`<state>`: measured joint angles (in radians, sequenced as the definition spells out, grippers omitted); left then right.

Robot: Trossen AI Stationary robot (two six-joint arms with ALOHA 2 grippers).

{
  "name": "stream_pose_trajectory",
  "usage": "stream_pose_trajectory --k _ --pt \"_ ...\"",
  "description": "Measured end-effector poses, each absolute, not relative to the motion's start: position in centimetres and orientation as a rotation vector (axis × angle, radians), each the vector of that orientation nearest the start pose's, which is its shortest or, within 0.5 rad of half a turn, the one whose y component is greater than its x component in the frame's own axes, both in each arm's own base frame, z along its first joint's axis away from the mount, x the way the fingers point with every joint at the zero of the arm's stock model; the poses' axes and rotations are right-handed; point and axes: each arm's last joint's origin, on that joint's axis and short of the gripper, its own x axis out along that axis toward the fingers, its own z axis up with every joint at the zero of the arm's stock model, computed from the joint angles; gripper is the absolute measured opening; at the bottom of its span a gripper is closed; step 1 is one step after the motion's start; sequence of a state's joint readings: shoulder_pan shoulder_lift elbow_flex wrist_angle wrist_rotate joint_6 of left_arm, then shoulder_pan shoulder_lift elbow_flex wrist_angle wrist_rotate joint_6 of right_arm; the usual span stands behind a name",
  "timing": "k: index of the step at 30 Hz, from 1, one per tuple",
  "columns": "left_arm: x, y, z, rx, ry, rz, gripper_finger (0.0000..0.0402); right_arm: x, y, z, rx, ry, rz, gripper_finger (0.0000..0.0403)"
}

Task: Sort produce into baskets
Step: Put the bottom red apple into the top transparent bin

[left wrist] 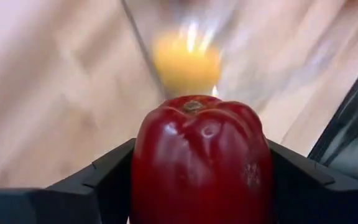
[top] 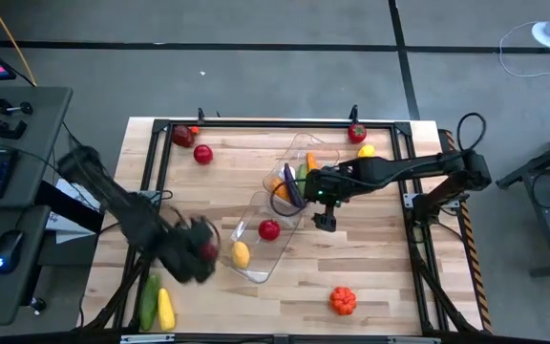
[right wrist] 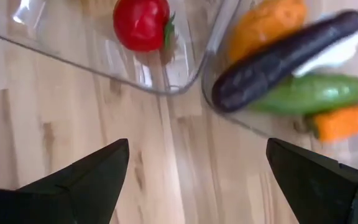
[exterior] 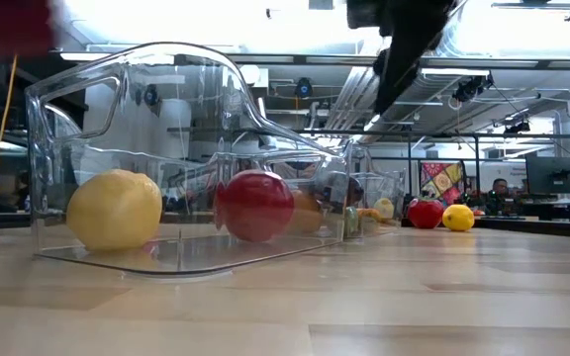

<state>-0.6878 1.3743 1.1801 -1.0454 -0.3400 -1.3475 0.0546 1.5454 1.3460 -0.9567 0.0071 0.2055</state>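
The glossy red toy apple (left wrist: pixel 201 163) sits clamped in my left gripper (left wrist: pixel 197 180); I centre it over the near clear plastic basket (top: pixel 256 272) beside the yellow lemon (left wrist: pixel 186 63) before releasing. My right gripper (right wrist: pixel 197 180) hangs wide open, empty.

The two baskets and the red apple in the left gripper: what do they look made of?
The baskets: clear, hard, glossy plastic by the look; the lemon and the room show straight through the walls, and the rims catch glints. The red apple, between the left gripper's fingers: likely smooth moulded plastic, going by its even shiny skin with sharp highlights, though coated foam can't be ruled out.
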Motion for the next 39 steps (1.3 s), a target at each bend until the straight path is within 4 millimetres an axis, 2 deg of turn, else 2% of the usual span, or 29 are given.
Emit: stream_pose_trajectory --k 4,8,12,18,21,24,29,39 --pt "19.0 -11.4 32.1 -0.608 0.704 0.526 0.0285 28.1 1.9 30.7 0.178 1.163 -0.112 0.0372" --pt "20.1 -8.7 33.3 -0.510 0.599 0.553 0.0287 25.0 2.2 32.8 0.201 1.145 -0.223 0.0372" --pt "23.2 -6.9 33.4 -0.436 0.538 0.537 0.0288 21.9 2.5 34.5 0.253 1.084 -0.379 0.0372" --pt "29.4 -5.6 32.0 -0.381 0.504 0.317 0.0288 19.1 3.5 36.0 0.366 0.973 -0.490 0.0372" --pt "31.6 -5.6 30.7 -0.401 0.521 0.189 0.0289 18.7 4.3 36.2 0.401 0.960 -0.483 0.0372" --pt "32.6 -5.8 29.4 -0.416 0.574 0.118 0.0289 18.5 5.1 36.2 0.409 0.961 -0.459 0.0372" --pt "32.6 -6.3 28.5 -0.422 0.648 0.102 0.0289 18.9 6.2 35.9 0.384 0.944 -0.450 0.0372" --pt "32.4 -6.3 28.4 -0.484 0.663 0.132 0.0290 20.2 7.1 34.9 0.305 0.940 -0.495 0.0372"
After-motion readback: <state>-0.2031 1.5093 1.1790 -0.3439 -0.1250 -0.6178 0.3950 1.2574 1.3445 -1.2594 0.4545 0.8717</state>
